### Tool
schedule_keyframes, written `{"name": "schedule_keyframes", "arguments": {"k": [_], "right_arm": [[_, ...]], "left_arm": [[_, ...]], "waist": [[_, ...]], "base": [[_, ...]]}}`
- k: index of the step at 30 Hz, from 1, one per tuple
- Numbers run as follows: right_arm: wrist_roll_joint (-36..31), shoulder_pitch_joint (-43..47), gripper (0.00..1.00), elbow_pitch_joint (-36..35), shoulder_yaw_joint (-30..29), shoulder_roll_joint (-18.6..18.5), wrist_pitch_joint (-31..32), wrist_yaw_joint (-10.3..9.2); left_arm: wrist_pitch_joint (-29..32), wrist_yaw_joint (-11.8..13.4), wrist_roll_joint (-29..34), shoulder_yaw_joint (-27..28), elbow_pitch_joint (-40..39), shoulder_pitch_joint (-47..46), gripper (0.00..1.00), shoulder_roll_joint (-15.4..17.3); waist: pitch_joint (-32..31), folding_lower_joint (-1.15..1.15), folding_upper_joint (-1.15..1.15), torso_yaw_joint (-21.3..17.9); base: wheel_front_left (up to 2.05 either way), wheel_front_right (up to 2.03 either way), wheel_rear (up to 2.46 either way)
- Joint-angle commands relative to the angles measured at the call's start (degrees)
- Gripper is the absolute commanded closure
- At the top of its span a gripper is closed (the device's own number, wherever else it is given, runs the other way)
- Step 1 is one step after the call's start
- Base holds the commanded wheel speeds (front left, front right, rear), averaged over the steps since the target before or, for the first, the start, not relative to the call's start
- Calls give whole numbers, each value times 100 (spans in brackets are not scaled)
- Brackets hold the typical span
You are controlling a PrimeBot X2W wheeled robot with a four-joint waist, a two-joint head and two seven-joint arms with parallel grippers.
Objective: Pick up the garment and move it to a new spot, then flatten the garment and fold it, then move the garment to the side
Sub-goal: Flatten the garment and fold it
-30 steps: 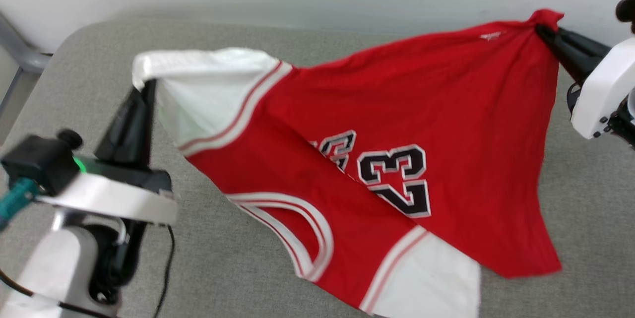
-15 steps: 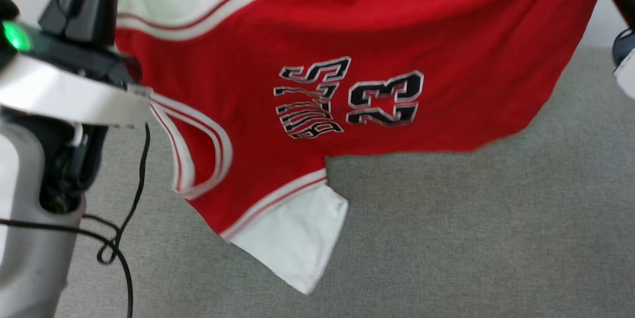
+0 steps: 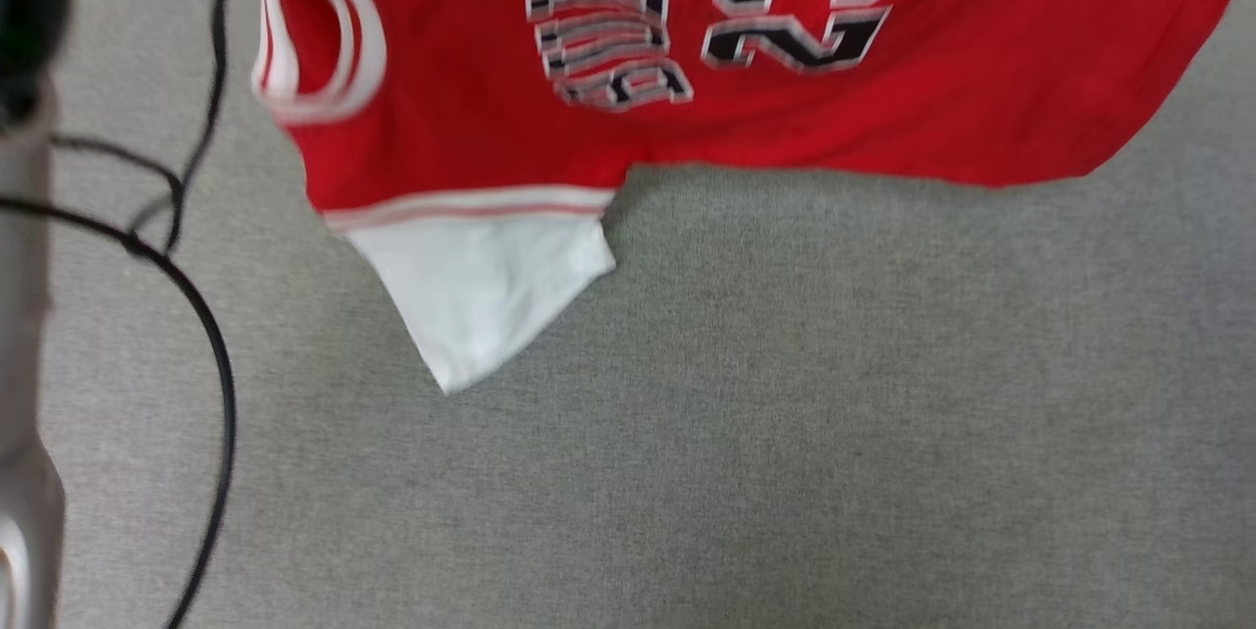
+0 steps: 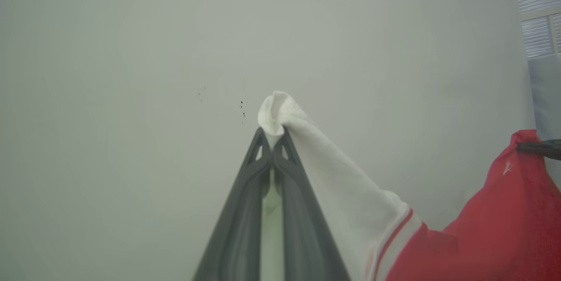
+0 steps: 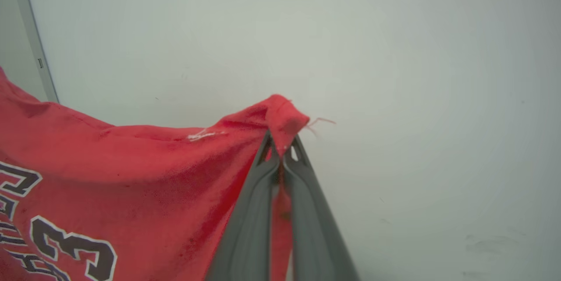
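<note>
The garment (image 3: 765, 119), a red jersey T-shirt with black lettering and "23", hangs in the air across the top of the head view, and its lower white sleeve (image 3: 481, 286) dangles over the grey surface (image 3: 785, 413). In the left wrist view my left gripper (image 4: 272, 131) is shut on the bunched tip of the other white sleeve (image 4: 324, 171). My right gripper (image 5: 280, 140), seen in the right wrist view, is shut on a red corner of the garment (image 5: 131, 162), in front of a pale wall. The right gripper's tip (image 4: 537, 147) also shows far right in the left wrist view.
A black cable (image 3: 211, 335) loops down the left of the head view beside my pale left arm (image 3: 25, 472). The grey fabric surface spreads wide below the hanging shirt. A pale wall (image 4: 175, 53) stands behind both grippers.
Both grippers have lifted the garment off the surface and passed out of the top of the head view. The shirt now hangs stretched between them, and the head view has tilted down.
</note>
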Motion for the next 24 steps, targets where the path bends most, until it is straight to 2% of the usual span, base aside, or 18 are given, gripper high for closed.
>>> {"name": "schedule_keyframes", "arguments": {"k": [1,6,14,18,24], "right_arm": [[-68,-316,100,100,14,58,69,-6],[-315,-1503,100,608,57,198,87,-7],[-622,-3241,100,1597,333,343,-161,-7],[-637,-3912,100,2138,411,401,-405,-7],[-599,-4442,100,2761,686,413,-704,-7]], "left_arm": [[-1,-51,-9,-7,151,-394,100,-23],[-19,-192,12,-30,740,-1673,100,-109],[-86,-258,238,-131,1726,-3407,100,-161],[-200,-295,270,-176,2151,-4014,100,-214],[-403,-343,282,-271,2704,-4369,100,-227]], "waist": [[448,-1,0,-36],[1007,-1,0,-86],[1596,-1,0,-113],[1790,-1,0,-106],[1981,-1,0,-132]], "base": [[0,0,0],[0,0,0],[0,0,0],[0,0,0],[0,0,0]]}}
